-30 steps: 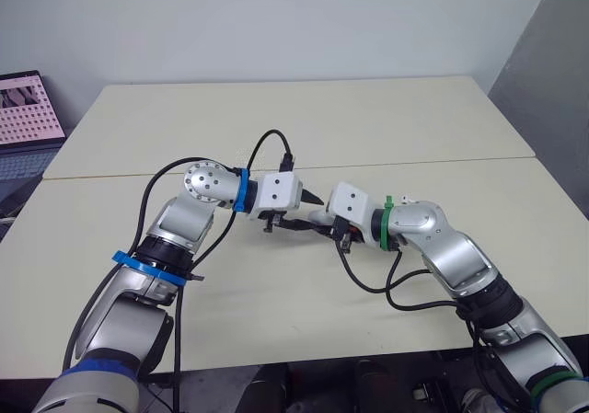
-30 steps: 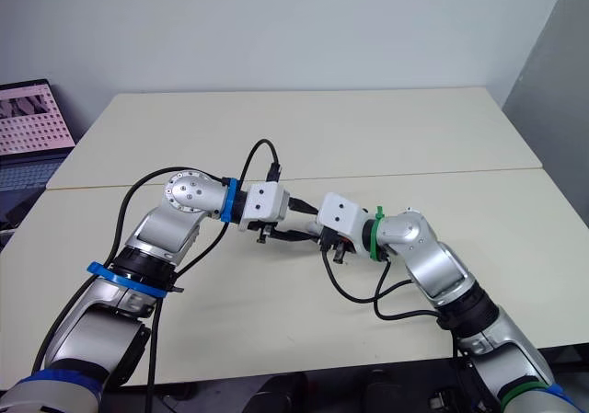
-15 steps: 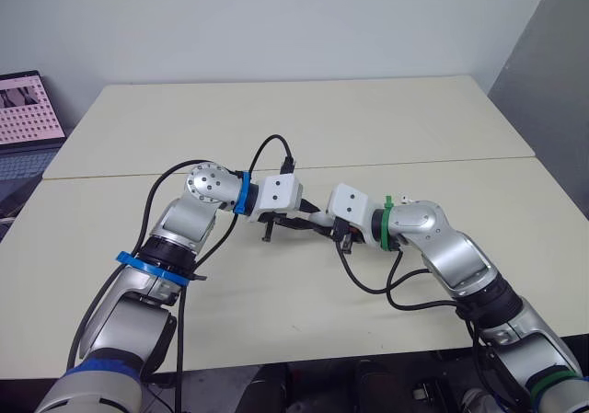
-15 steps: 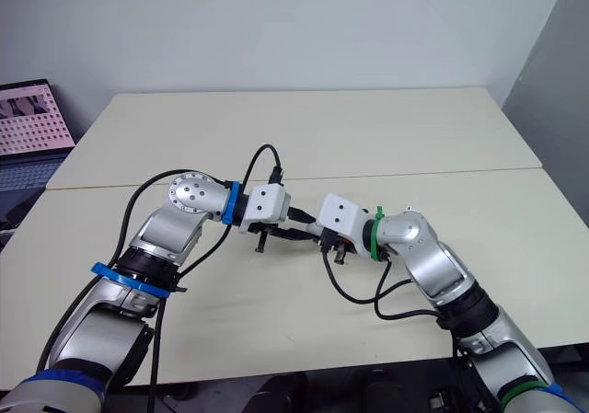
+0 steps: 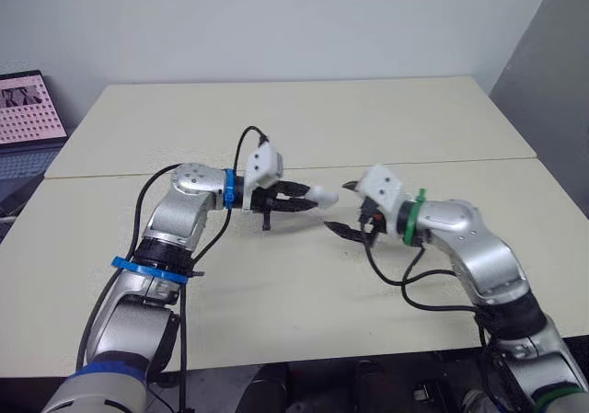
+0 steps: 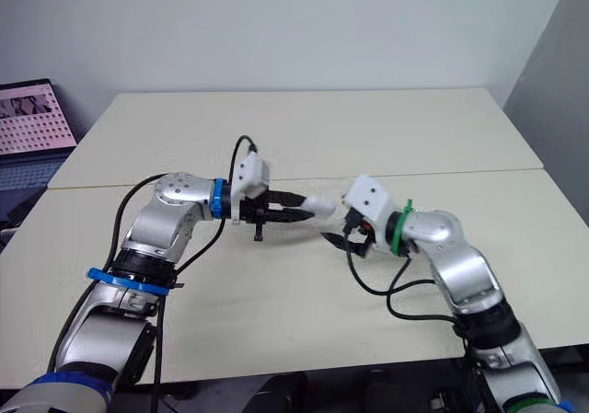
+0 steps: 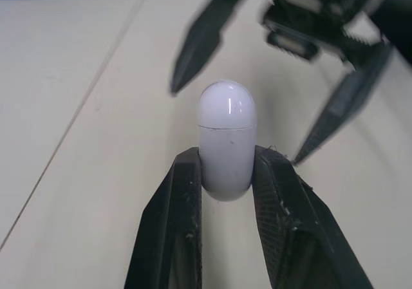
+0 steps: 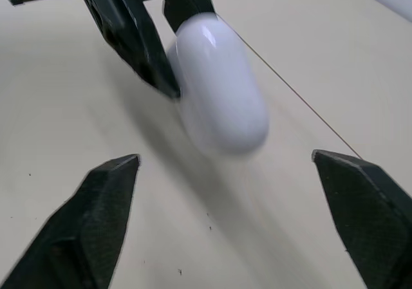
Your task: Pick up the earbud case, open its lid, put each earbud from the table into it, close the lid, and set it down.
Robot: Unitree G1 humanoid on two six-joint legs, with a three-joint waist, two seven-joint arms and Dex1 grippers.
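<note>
The white earbud case (image 7: 225, 141) has its lid closed, and my left gripper (image 5: 302, 195) is shut on its lower half, holding it a little above the table (image 5: 276, 284), near the middle. My right gripper (image 5: 340, 207) stands open just to the right of the case, apart from it, its two black fingers (image 8: 96, 218) spread wide on either side of the case's rounded end (image 8: 219, 102). In the left wrist view the right gripper's fingers (image 7: 341, 109) rise behind the case.
A seam (image 5: 442, 163) runs across the table where its two cream tops meet. A laptop (image 5: 23, 109) sits off the table's far left. A grey panel (image 5: 552, 73) stands at the right. Cables loop under both wrists.
The right gripper has opened and drawn back to the right, off the case. The left gripper has turned and keeps the case alone.
</note>
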